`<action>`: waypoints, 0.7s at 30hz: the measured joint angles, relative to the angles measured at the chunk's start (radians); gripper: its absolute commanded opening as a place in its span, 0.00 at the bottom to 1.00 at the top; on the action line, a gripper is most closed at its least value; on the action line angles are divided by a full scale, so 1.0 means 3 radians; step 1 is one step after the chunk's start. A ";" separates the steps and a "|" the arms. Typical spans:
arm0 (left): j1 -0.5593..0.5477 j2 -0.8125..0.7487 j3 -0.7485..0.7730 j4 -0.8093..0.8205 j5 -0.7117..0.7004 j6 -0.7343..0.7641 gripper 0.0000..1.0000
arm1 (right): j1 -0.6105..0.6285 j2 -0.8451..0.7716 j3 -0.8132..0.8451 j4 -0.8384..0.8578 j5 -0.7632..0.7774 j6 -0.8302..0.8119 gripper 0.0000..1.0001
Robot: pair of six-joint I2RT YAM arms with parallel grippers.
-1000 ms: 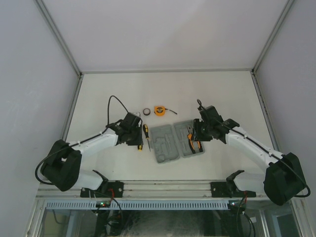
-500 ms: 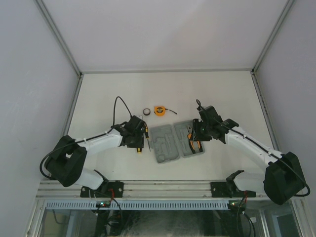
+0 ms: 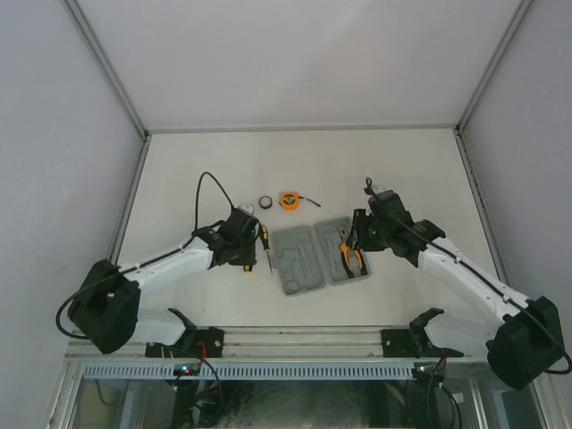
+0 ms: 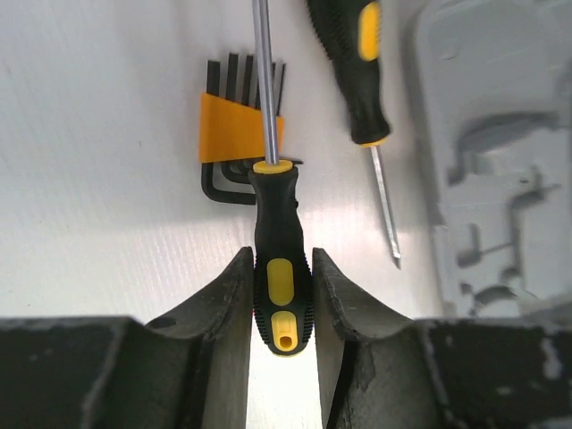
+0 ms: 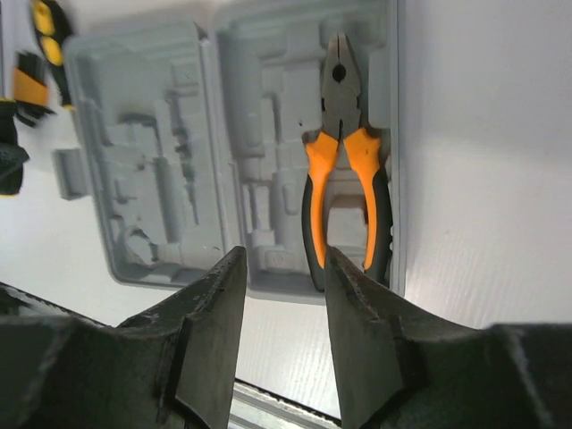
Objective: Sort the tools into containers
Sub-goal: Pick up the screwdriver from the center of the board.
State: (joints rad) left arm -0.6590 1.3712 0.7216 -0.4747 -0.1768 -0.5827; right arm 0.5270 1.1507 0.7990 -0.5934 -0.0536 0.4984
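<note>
The left tool (image 4: 280,261) is clenched on the handle of a black-and-yellow screwdriver (image 4: 276,201), whose shaft runs straight ahead of the fingers and crosses over the orange hex-key set (image 4: 237,130) lying on the white surface (image 4: 107,223). A second screwdriver (image 4: 356,63) is seen ahead and slightly right of this tool, and the left half of the grey tool case (image 4: 500,134) lies further right.

The right tool (image 5: 283,259) is held released, nothing between its fingers, above the near edge of the case. Just ahead of it, the orange-handled pliers (image 5: 344,192) are lodged in the case's right half. Beyond the case, the tape measure (image 3: 288,200) and small black ring (image 3: 265,202) rest side by side.
</note>
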 measured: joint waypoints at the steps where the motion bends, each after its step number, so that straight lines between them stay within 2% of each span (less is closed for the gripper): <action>1: 0.0000 -0.0075 0.0000 -0.0006 0.0001 0.0005 0.20 | 0.0000 -0.0088 0.0000 0.0019 0.0022 0.0000 0.43; 9: 0.0000 -0.0833 0.0000 0.0065 0.0187 0.0197 0.16 | 0.0000 -0.0724 -0.0113 0.0450 0.0072 -0.0006 0.53; 12: 0.0000 -0.1091 0.0000 0.0107 0.0322 0.0319 0.15 | 0.0000 -0.0916 -0.0238 0.0668 0.0076 -0.0014 0.54; 15: 0.0000 -0.1324 0.0000 0.0169 0.0497 0.0450 0.09 | 0.0000 -0.1043 -0.0333 0.0881 0.0081 -0.0034 0.54; 21: 0.0000 -0.1521 0.0000 0.0230 0.0848 0.0640 0.06 | 0.0078 -0.1208 -0.0524 0.1302 -0.0015 -0.0272 0.53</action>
State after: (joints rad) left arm -0.6590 0.9150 0.7216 -0.4057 0.0776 -0.3908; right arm 0.5503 0.7883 0.6418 -0.2028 -0.0582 0.4168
